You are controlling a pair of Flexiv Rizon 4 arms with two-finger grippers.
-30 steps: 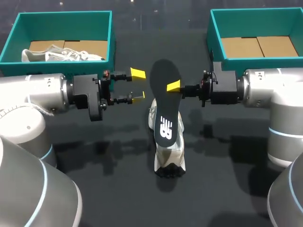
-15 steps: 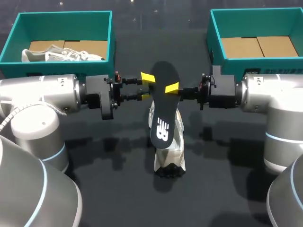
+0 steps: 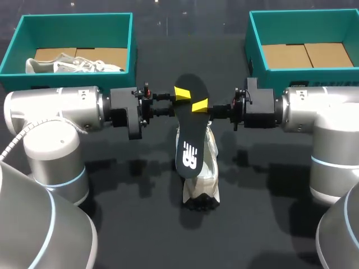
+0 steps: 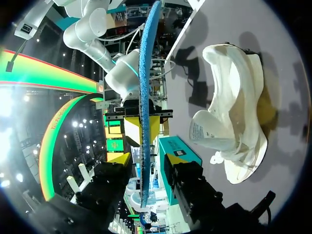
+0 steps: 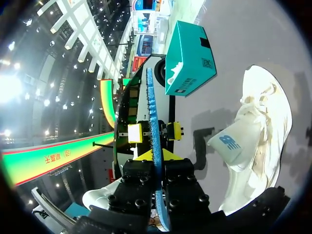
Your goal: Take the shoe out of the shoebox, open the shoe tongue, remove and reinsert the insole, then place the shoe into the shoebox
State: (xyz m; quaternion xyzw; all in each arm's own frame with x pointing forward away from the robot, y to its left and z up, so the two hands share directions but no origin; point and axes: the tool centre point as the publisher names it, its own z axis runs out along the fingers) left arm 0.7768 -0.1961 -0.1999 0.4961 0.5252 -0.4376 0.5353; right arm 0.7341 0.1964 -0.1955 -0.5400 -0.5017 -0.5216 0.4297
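A black insole (image 3: 189, 126) with a blue underside is held roughly flat above the pale shoe (image 3: 200, 176), which lies on the dark table. My right gripper (image 3: 201, 105) is shut on the insole's right edge; its wrist view shows the insole (image 5: 153, 126) pinched between its fingers. My left gripper (image 3: 179, 100) straddles the insole's left edge, open, one yellow tip over it. The left wrist view shows the insole (image 4: 143, 97) between those fingers (image 4: 113, 181) with gaps on both sides, and the shoe (image 4: 234, 126) lies beside it. The shoe (image 5: 261, 141) also shows under the right gripper (image 5: 153, 157).
A teal shoebox (image 3: 132, 50) at the back left holds another pale shoe (image 3: 73, 64). A second teal shoebox (image 3: 253, 42) stands at the back right with only its cardboard floor showing. Both arms lie level across the table's middle.
My left arm has moved right to the insole and its fingers have narrowed around the edge. The insole has shifted slightly left and lower in the right gripper.
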